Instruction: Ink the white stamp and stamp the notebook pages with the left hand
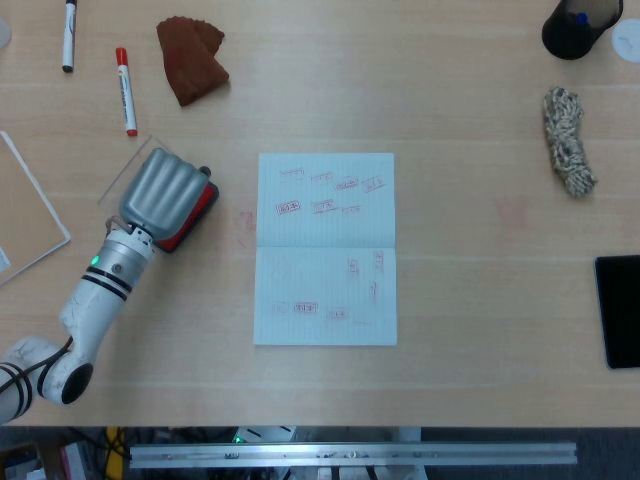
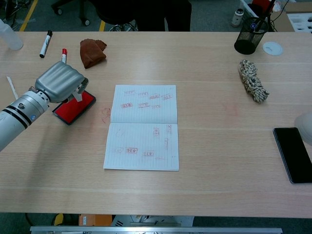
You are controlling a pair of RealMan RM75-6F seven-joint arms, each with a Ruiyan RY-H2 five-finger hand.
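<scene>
My left hand (image 1: 163, 192) (image 2: 60, 81) hovers over the red ink pad (image 1: 198, 214) (image 2: 73, 109), left of the notebook. Its fingers are curled around the white stamp (image 2: 77, 96), whose lower end pokes out beneath the hand and meets the pad's red surface. In the head view the hand hides the stamp. The open notebook (image 1: 326, 250) (image 2: 142, 127) lies at the table's centre, with several red stamp marks on both pages. Only a pale sliver of my right hand (image 2: 306, 127) shows at the chest view's right edge, and its fingers are out of sight.
A brown cloth (image 1: 192, 60) (image 2: 92, 51), a red marker (image 1: 125, 90) and a black marker (image 1: 69, 35) lie behind the ink pad. A rope bundle (image 1: 569, 140) and black pen cup (image 1: 580, 28) sit at the back right. A black phone (image 2: 292, 154) lies at the right.
</scene>
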